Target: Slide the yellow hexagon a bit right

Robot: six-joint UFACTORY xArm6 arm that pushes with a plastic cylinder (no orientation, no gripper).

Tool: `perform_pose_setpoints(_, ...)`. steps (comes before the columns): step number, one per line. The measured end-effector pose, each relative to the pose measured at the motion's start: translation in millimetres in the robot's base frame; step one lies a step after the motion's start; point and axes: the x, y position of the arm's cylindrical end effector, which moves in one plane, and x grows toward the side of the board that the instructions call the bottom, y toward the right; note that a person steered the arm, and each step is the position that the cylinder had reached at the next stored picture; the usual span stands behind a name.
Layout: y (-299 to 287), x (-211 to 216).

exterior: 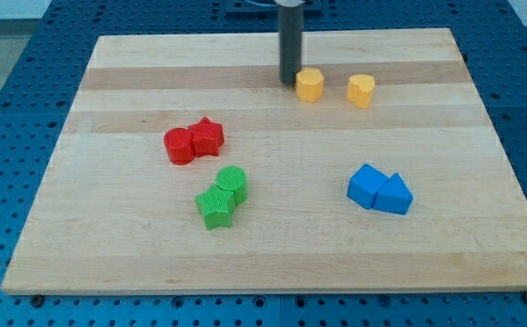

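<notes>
Yellow hexagon (310,84) sits near the board's (136,254) top edge. My tip (289,83) stands at its left side, touching or just beside it; the rod grasps nothing. A yellow heart (361,90) lies close on the view's right. Risk, as judged: an overlong push would drive the hexagon into the heart; an off-centre contact would spin it or let it slip past.

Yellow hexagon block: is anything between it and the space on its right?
Yes. The yellow heart-shaped block stands just to the right of the yellow hexagon block, with a small gap. My tip is at its left side.
</notes>
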Motion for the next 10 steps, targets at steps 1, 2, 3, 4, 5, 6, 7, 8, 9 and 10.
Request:
perform_pose_setpoints(1,21,0)
perform_pose_setpoints(2,30,0)
perform_pose_setpoints(3,26,0)
perform_pose_setpoints(4,0,-2)
perform_pose_setpoints(5,-1,28)
perform_pose_setpoints(6,-1,38)
perform_pose_setpoints(7,-1,37)
perform_pose_setpoints(8,17,36)
perform_pose_setpoints(9,28,35)
perform_pose_setpoints(10,25,34)
